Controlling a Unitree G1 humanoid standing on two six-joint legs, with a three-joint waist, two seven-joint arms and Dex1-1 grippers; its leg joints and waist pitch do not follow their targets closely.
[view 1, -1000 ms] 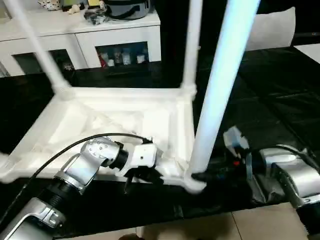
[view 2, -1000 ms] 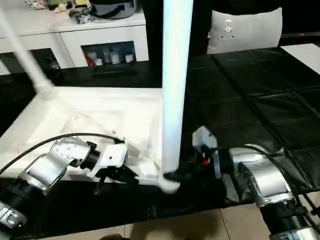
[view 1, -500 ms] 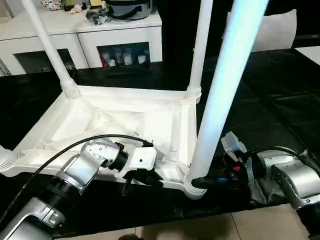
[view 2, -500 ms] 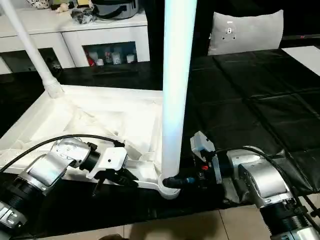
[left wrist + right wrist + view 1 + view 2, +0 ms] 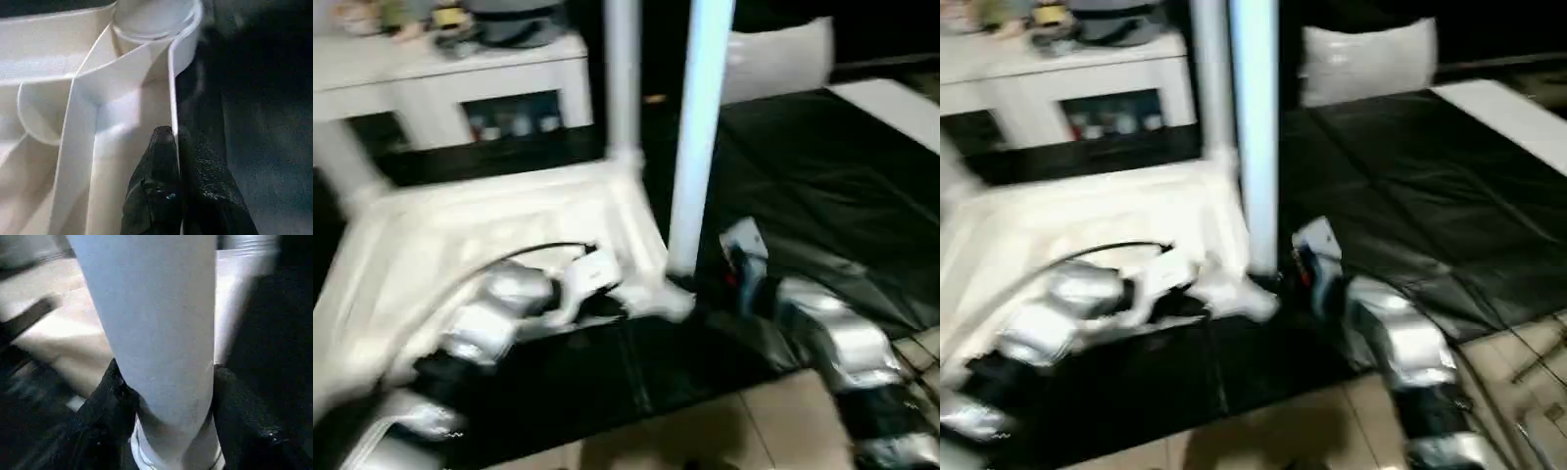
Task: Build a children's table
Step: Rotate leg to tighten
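The children's table [image 5: 489, 225] lies upside down on a black mat, its white legs pointing up. My left gripper [image 5: 171, 134] is shut on the thin near rim of the top, close to the near right corner socket [image 5: 154, 19]. My right gripper [image 5: 166, 382] is at the base of the near leg [image 5: 700, 147], just above that socket. One black finger [image 5: 115, 382] presses each side of the leg. A second leg [image 5: 622, 78] stands in the far right corner. In the head views my left gripper [image 5: 602, 305] and right gripper [image 5: 690, 284] meet at that near corner.
A white cabinet [image 5: 460, 69] with glass doors stands behind the table. A pale cushion [image 5: 783, 59] lies at the back right. The black mat [image 5: 822, 176] runs on to the right, and light floor tiles [image 5: 724, 421] begin at its near edge.
The whole head picture has swung and blurred, so the camera moved. My right gripper's fingers have closed in on the base of the near leg. The left gripper keeps its hold on the rim.
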